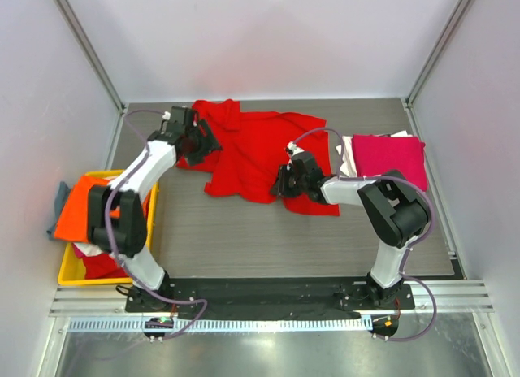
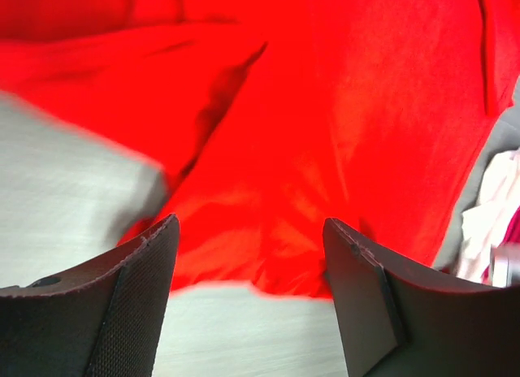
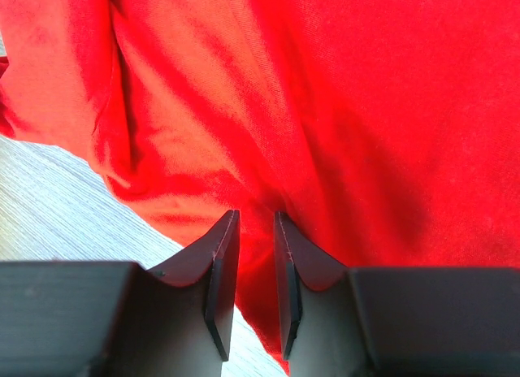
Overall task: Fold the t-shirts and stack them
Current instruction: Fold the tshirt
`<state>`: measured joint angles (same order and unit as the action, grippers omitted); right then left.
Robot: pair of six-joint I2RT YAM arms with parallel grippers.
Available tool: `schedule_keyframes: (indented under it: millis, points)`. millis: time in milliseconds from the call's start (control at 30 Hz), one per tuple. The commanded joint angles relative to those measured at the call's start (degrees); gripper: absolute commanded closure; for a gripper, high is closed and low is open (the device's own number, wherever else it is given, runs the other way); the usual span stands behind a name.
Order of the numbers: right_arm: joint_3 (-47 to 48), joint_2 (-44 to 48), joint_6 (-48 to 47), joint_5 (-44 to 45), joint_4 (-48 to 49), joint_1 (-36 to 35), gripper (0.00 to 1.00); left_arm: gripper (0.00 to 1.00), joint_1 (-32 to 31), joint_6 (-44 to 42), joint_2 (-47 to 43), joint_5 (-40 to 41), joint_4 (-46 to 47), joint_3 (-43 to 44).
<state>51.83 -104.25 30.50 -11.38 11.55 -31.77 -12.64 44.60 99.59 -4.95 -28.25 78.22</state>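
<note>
Red crumpled cotton t-shirt [image 1: 252, 153]; left tool [image 2: 249, 223] released wide; right tool [image 3: 257, 216], grip uncertain.

Left hand [image 2: 249, 223] gapes; right hand [image 3: 257, 216] perhaps barely parted.

One red t-shirt [image 1: 252, 153], one magenta t-shirt [image 1: 390, 158], one yellow crate [image 1: 69, 275], two arms [image 1: 146, 170] [image 1: 349, 190].
</note>
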Motion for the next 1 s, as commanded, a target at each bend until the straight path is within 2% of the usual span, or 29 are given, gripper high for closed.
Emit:
schedule_keyframes:
  millis: [0,67,200,333,633,767,833,867,900,933,967]
  points:
    - [0.02,1.24,-0.18,1.10,0.23,-0.22,0.71,0.29,-0.54,-4.78,-9.93,7.31,-2.86,-6.81]
    - [0.02,1.15,0.08,1.01,0.49,-0.22,0.71,0.29,-1.24,-4.78,-14.05,9.51,-2.34,-12.17]
    - [-0.07,0.89,0.52,0.39,1.02,-0.22,0.71,0.30,-1.24,-4.87,-16.36,9.35,-0.05,-17.74]
    - [-0.07,0.62,0.70,-0.14,1.37,-0.14,0.72,0.36,-1.24,-5.49,-15.31,8.56,1.53,-18.80]
    - [-0.51,1.59,0.44,0.39,1.11,-0.22,0.73,0.41,-1.77,-5.75,-8.98,7.94,4.60,-18.27]
    - [-0.42,1.50,0.44,0.65,0.93,-0.22,0.73,0.49,-2.73,-5.93,-6.61,8.55,5.05,-17.49]
    - [-0.50,1.59,0.35,0.74,0.84,-0.22,0.73,0.66,-3.00,-5.93,-5.90,8.90,4.78,-17.22]
    - [-0.51,1.59,0.35,0.74,0.93,-0.22,0.74,0.82,-3.17,-5.75,-5.99,10.21,4.78,-17.22]
    - [-0.42,1.59,0.35,0.83,0.84,-0.14,0.74,0.92,-3.87,-5.75,-6.42,11.44,4.52,-17.31]
    - [-0.42,1.59,0.35,0.83,0.75,-0.14,0.74,1.00,-4.40,-5.58,-6.95,12.76,3.65,-17.65]
    - [-0.42,1.50,0.35,0.92,0.75,-0.14,0.75,1.00,-5.10,-5.40,-8.43,16.34,3.03,-17.57]
